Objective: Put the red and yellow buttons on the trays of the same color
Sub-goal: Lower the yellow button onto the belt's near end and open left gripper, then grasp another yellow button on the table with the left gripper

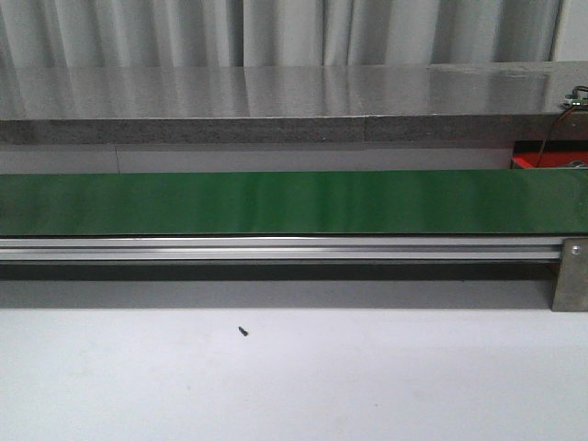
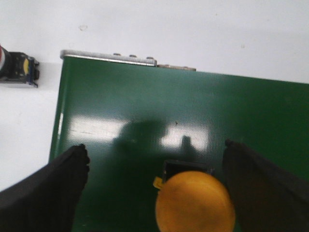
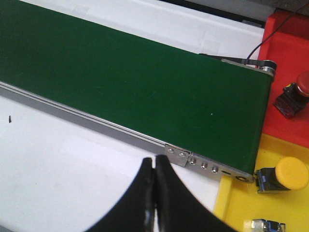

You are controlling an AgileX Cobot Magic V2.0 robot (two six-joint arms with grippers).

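Straddling the yellow button (image 2: 195,202), the left hand (image 2: 154,193) hangs open near the belt's (image 2: 193,116) end.

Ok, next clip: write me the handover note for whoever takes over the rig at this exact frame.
Left gripper: open, its fingers either side of a yellow button standing on the green belt; just let go of.
Right gripper: shut, empty, over the white table beside the belt's end.
Done: a red button lies on the red tray; another yellow button lies on the yellow tray.
Another button unit sits on the white surface off the belt's left end; its colour is unclear.
Left: grip the belt's yellow button and get it to the yellow tray.
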